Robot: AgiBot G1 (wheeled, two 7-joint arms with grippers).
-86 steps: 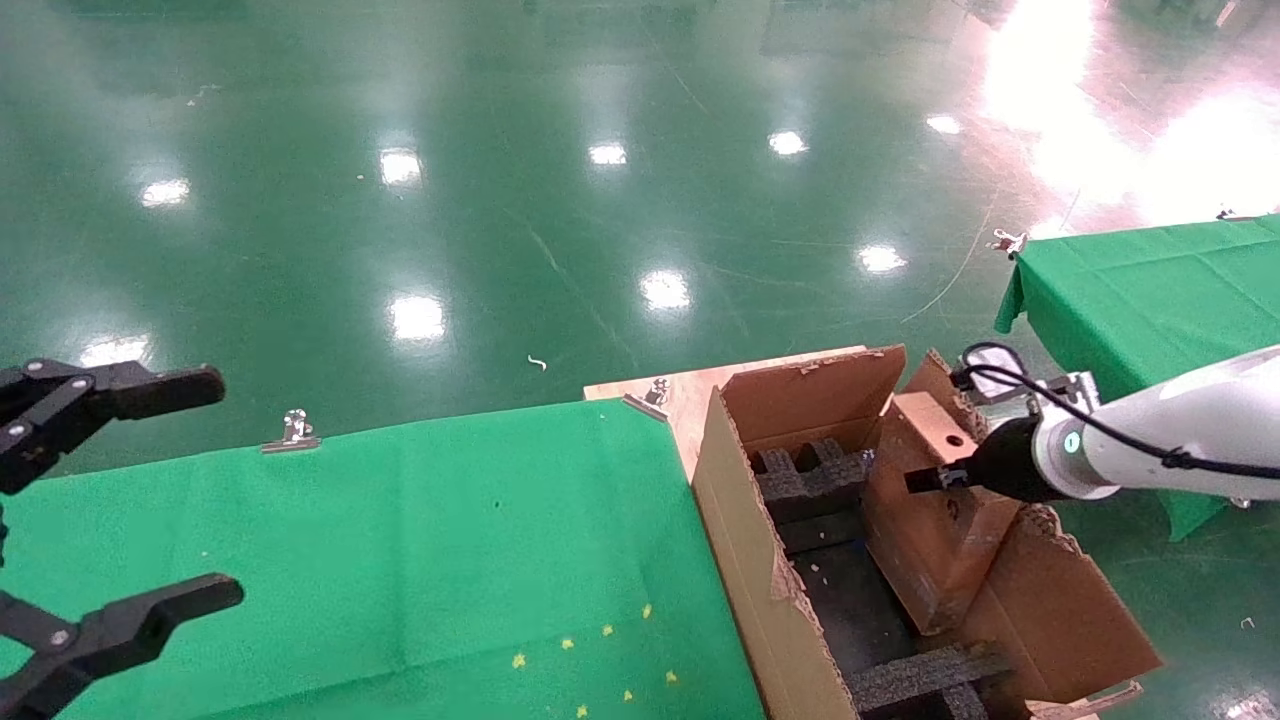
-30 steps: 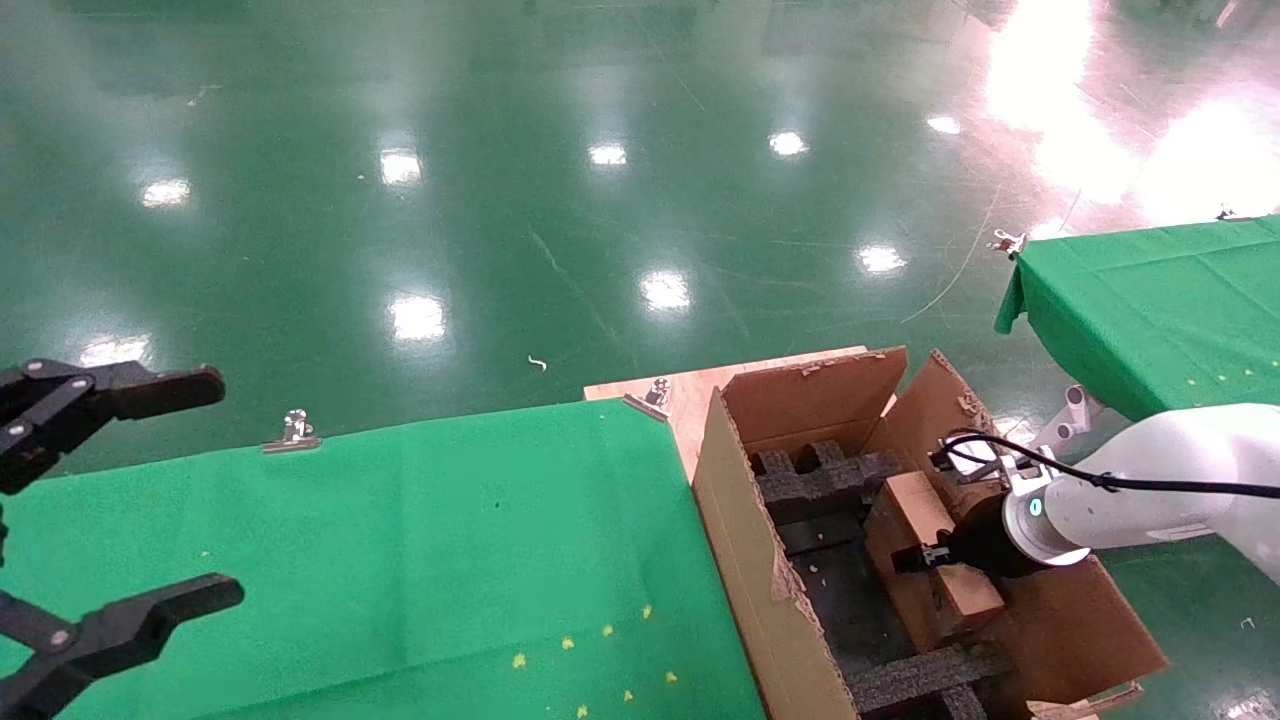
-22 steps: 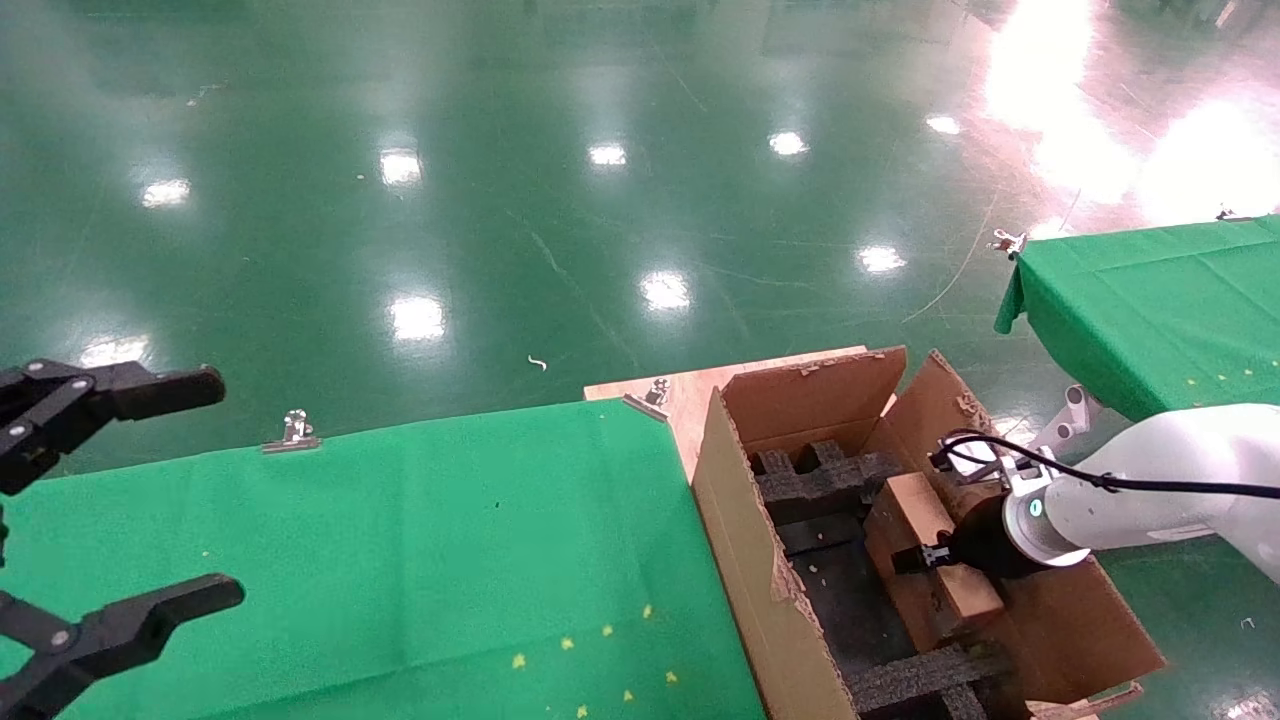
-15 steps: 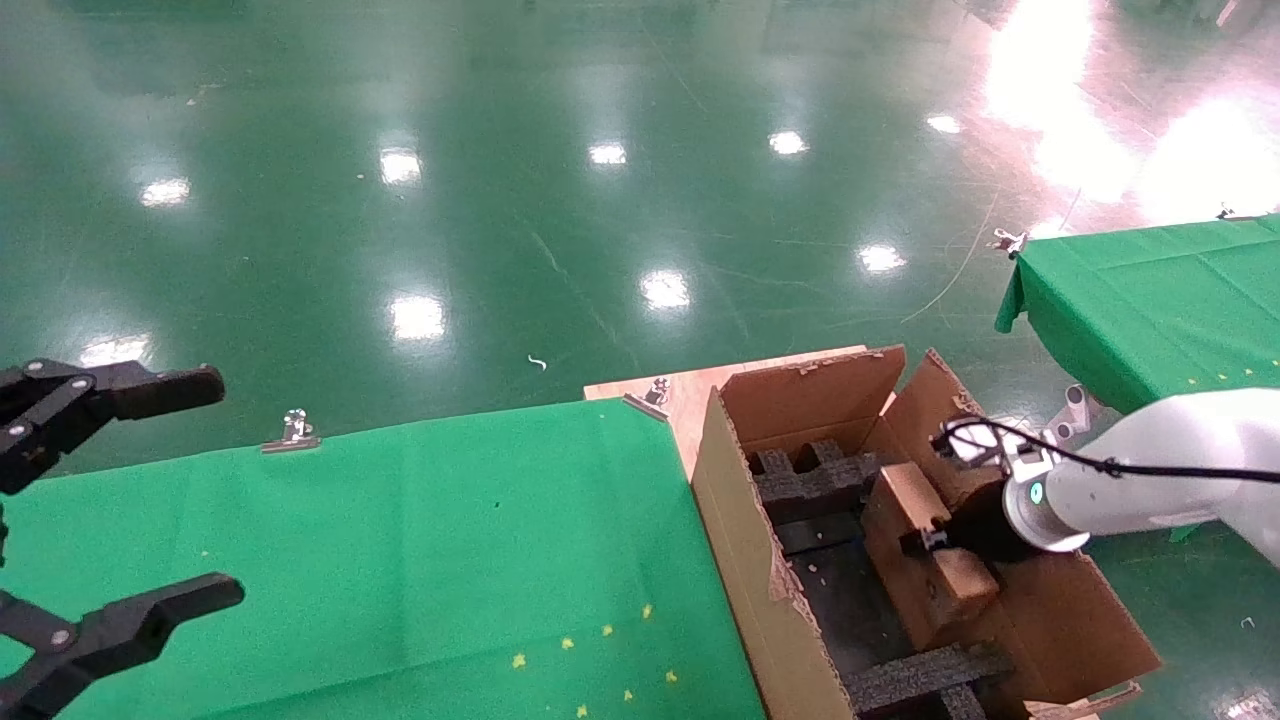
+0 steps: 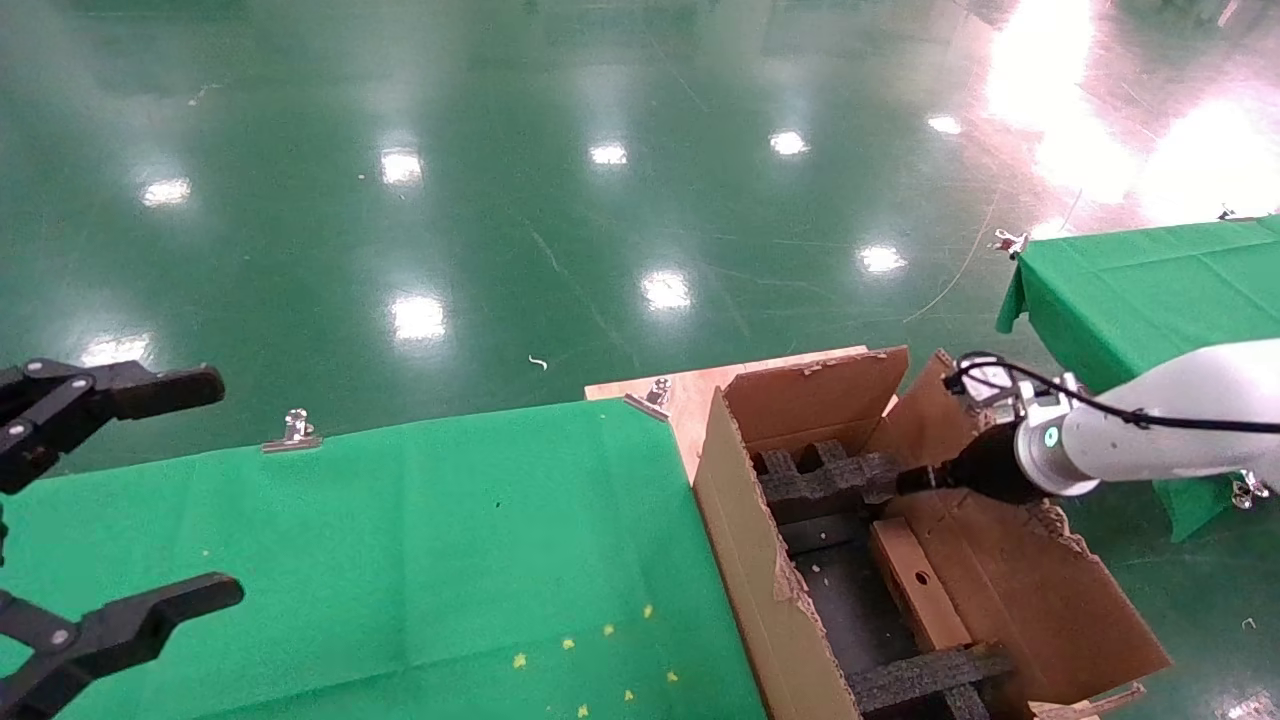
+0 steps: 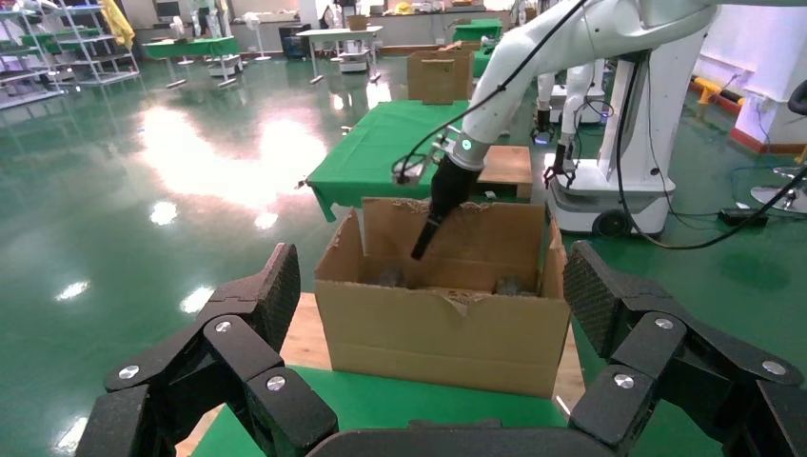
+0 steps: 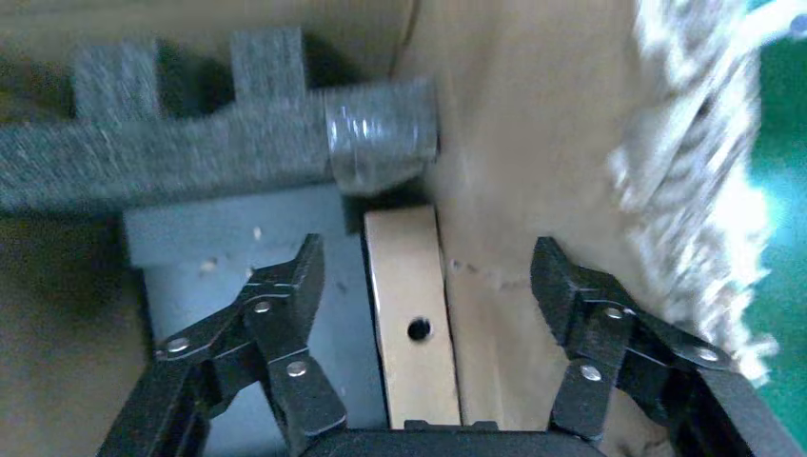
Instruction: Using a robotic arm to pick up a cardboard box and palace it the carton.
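We are holding our right claw [image 7: 428, 271] spread wide and empty above the carton [image 5: 745, 540], near its far end, just over the foam insert [image 5: 820, 478] there. The white arm [image 5: 1160, 435] is reaching in from the right side, its green ring glowing by the black wrist.

The box [image 5: 915, 585] is sitting inside the carton, down on the dark bottom, pressed along the right wall. Its narrow face with the small round hole is turned upward, and it is lying between the far foam insert and the near foam piece [image 5: 925, 675]. In the right wrist view the box [image 7: 411, 324] is showing between the two spread fingers [image 7: 285, 305], lower than them and apart from both.

The carton is standing at the right end of the green-covered worktop [image 5: 400, 540], with its ragged-edged walls upright.

Our left claw [image 5: 150, 490] is hanging at the far left over the worktop, also spread and gripping nothing, well apart from the carton.
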